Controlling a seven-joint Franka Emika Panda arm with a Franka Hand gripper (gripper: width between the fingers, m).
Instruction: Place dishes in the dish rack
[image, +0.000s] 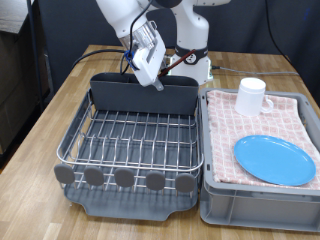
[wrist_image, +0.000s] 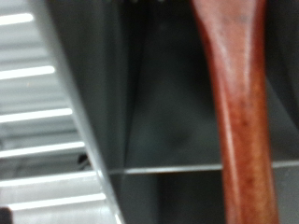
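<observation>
My gripper (image: 157, 84) hangs tilted over the tall grey caddy (image: 140, 97) at the back of the dish rack (image: 130, 140), its fingertips at the caddy's rim. The wrist view shows the reddish-brown wooden spoon (wrist_image: 241, 112) very close and blurred, running down along the caddy's dark inner wall; my fingers do not show there. The white mug (image: 251, 96) and the light-blue plate (image: 275, 160) lie on the pink checked cloth (image: 235, 135) in the grey bin at the exterior view's right.
The rack's silver wire grid (image: 135, 135) holds nothing, and round grey end caps (image: 124, 178) line its near edge. The grey bin (image: 255, 200) stands right beside the rack. Cables (image: 105, 50) lie on the wooden table behind.
</observation>
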